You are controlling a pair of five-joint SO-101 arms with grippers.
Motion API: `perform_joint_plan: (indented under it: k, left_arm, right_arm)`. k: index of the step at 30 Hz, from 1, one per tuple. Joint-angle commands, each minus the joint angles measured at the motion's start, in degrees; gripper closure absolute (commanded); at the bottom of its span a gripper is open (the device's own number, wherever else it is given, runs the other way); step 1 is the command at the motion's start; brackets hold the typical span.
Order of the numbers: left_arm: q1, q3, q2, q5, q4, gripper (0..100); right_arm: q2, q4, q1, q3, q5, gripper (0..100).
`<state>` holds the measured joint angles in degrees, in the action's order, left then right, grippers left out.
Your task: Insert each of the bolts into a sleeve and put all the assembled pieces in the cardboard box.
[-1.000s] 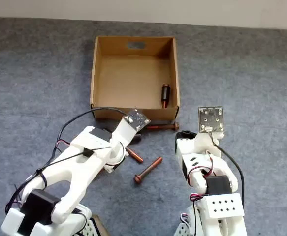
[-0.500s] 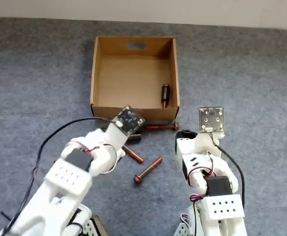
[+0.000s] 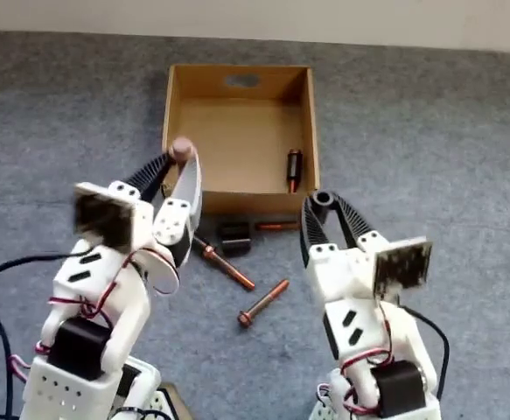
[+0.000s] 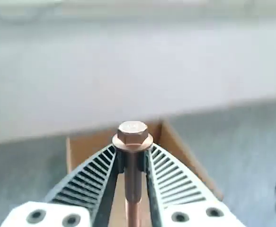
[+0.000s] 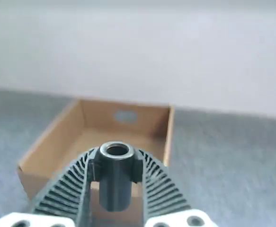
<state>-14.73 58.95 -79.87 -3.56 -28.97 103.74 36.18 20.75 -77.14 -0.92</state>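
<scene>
Nearest on the grey desk (image 3: 464,131): a loose bolt (image 3: 263,303), lying aslant between the two arms. Just beyond, a second bolt (image 3: 226,264), then a spare sleeve (image 3: 234,236), black, with a third bolt (image 3: 276,226) beside it along the box front, possibly touching the wall. Raised above these, left claw (image 3: 182,157) clamped on a copper bolt (image 4: 134,137), head poking past the fingertips; right claw (image 3: 324,203) clamped on a dark sleeve (image 5: 114,184), bore pointing outward. Farthest, the cardboard box (image 3: 174,114), open-topped, holding one assembled piece (image 3: 295,169) close to the wall on the right arm's side.
</scene>
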Motion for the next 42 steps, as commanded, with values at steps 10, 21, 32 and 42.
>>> perform_joint_plan:
  k: [10,21,32,42]
  left_arm:
    - [-11.9,1.8,-0.8,-1.8,28.4,99]
    - [-23.6,-1.6,16.0,-1.7,30.0,99]
    - [-24.0,-3.8,22.1,-1.8,29.8,99]
    - [-23.5,-4.0,22.2,-1.8,29.6,99]
  right_arm:
    - [1.3,-15.7,1.4,-12.4,-0.3,99.2]
    - [1.3,-15.8,1.0,-12.8,-0.3,99.2]
    - [1.3,-15.8,1.0,-13.0,-0.3,99.2]
    - [1.3,-15.8,1.0,-13.0,-0.3,99.2]
